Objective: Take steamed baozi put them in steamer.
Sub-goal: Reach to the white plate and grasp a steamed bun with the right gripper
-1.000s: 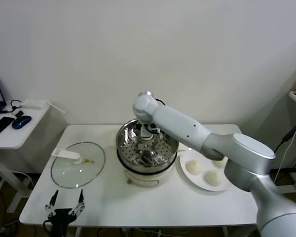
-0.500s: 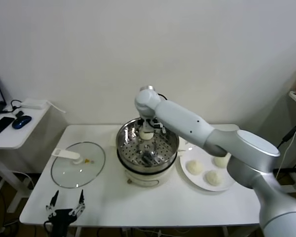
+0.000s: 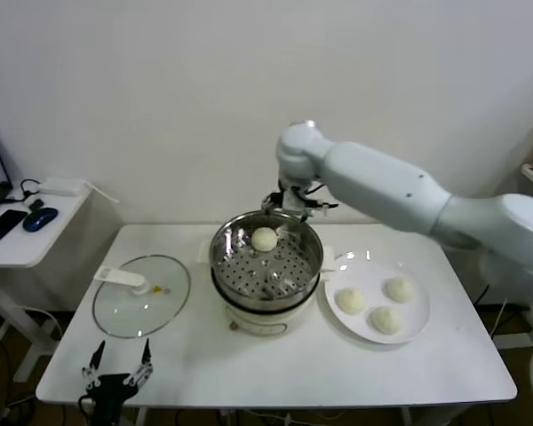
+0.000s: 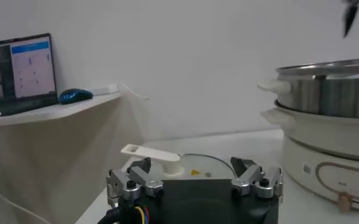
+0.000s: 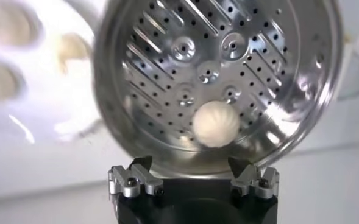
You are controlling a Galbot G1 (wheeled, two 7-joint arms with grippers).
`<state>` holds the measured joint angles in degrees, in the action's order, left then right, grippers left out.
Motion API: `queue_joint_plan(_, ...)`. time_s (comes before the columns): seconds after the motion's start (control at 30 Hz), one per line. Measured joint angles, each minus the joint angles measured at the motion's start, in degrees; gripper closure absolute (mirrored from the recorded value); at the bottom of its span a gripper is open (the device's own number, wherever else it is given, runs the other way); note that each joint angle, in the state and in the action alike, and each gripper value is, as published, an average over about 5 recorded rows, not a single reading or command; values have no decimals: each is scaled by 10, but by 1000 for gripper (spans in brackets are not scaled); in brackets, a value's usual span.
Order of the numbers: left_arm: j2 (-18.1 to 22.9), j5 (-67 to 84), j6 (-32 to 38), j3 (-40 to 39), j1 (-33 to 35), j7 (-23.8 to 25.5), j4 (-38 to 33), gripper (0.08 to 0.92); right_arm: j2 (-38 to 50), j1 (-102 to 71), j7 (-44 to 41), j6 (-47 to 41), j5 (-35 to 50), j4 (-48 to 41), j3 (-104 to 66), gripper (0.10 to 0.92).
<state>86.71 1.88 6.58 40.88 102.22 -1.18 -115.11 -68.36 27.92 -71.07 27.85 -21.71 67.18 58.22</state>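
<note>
White table [image 3: 249, 364], baozi [image 3: 265, 238] by steamer [image 3: 309, 266] rim, right pincer [image 3: 293, 206] agape above

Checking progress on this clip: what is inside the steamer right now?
One baozi lies on the perforated floor of the steamer, toward the back. Nothing else is visible inside; the near wall hides a strip of floor in the head view.

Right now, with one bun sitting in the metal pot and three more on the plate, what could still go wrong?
The right gripper hangs open just above the steamer rim, so a low swing toward the plate might clip it. The three baozi on the plate lie close together, so grabbing one could nudge its neighbours. The baozi in the steamer lies toward the back, and a later one dropped there could land on it.
</note>
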Motion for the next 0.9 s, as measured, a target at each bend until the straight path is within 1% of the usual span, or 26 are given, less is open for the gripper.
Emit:
queue_joint_plan(0.23, 0, 0, -2, -5, -6, 1, -1, 177, 98, 57, 10, -110, 208, 16, 79, 203)
queue_joint_plan(0.4, 0, -2, -3, -8, -8, 2, -2, 177, 160, 66, 20, -175, 304, 11, 106, 203)
queue_joint_plan(0.5, 0, -2, -4, -9, -8, 2, -3, 177, 191, 59, 24, -204, 333, 7, 114, 203)
queue_joint_plan(0.63, 0, -3, -4, -9, -8, 3, -3, 177, 221, 34, 30, -237, 350, 3, 114, 203)
queue_joint_plan(0.9, -1, -3, -2, -11, -4, 2, -1, 177, 242, -33, 47, -288, 360, -2, 88, 203)
